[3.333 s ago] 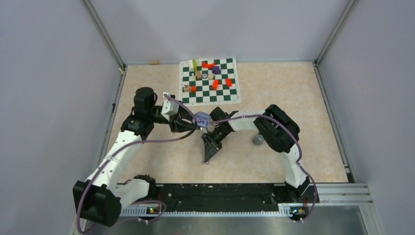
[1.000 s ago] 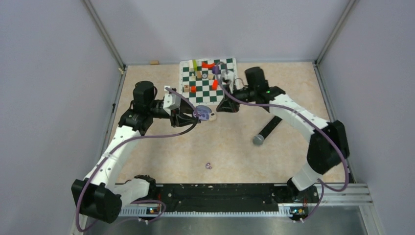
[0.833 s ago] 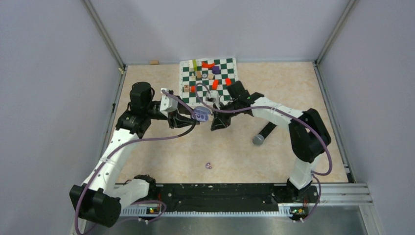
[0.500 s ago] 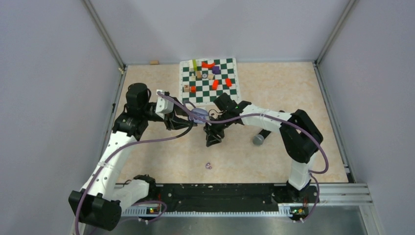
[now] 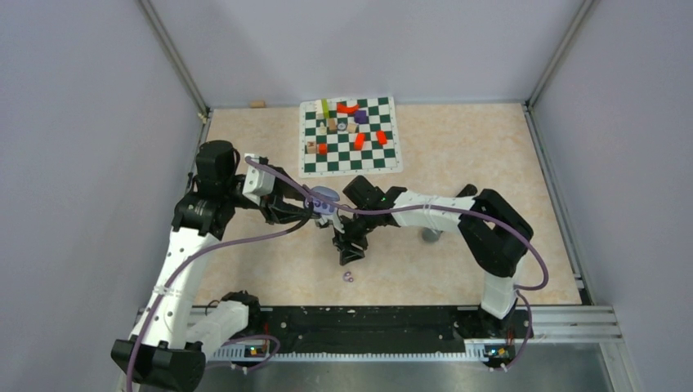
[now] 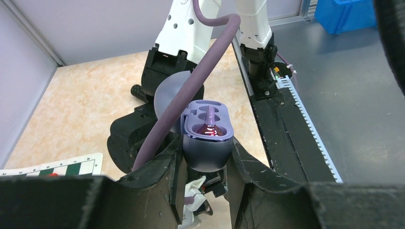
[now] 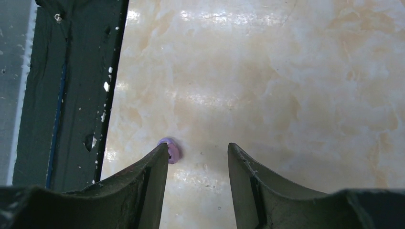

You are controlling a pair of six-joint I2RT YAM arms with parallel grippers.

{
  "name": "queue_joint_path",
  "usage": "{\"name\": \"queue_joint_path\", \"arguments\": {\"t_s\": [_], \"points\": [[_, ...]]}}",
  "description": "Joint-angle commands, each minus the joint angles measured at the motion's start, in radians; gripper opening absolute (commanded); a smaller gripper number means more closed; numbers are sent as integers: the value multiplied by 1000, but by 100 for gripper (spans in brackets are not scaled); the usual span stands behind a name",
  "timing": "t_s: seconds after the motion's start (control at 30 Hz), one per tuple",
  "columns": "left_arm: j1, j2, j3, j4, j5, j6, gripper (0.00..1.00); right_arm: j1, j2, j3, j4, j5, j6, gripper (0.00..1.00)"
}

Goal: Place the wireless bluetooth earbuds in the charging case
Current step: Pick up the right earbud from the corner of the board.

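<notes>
**CAMERA PLACEMENT: THREE VIEWS**

Top external: fixed high, above and behind the arm bases, angled down and forward. It covers the whole beige marbled table [image 5: 458, 155], with the black mounting rail [image 5: 368, 318] along the bottom of the view. This is the widest and most distant view.

Left wrist: set just behind the left hand [image 6: 206, 160], sighting along its fingers across the table toward the rail. Close range; the lilac plastic charging case [image 6: 207, 138] sits mid-view.

Right wrist: set behind the right hand [image 7: 198, 162], facing obliquely down from close above the table, with the rail at left.

Overlap: all three views show the rail. The top and right wrist views share the tiny purple rounded earbud [image 5: 348, 276]. The top and left wrist views share the case.
</notes>
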Motion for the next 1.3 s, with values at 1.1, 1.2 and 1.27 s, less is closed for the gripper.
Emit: {"name": "queue_joint_path", "arguments": {"t_s": [1.1, 1.2, 1.27], "points": [[91, -34, 50, -9, 193, -18, 0, -185, -35, -63, 111, -321, 86, 45], [105, -50, 110, -140, 194, 92, 0, -160, -20, -53, 110, -293, 78, 44], [113, -58, 122, -157, 193, 101, 0, -127, -13, -44, 74, -251, 36, 44]]}}
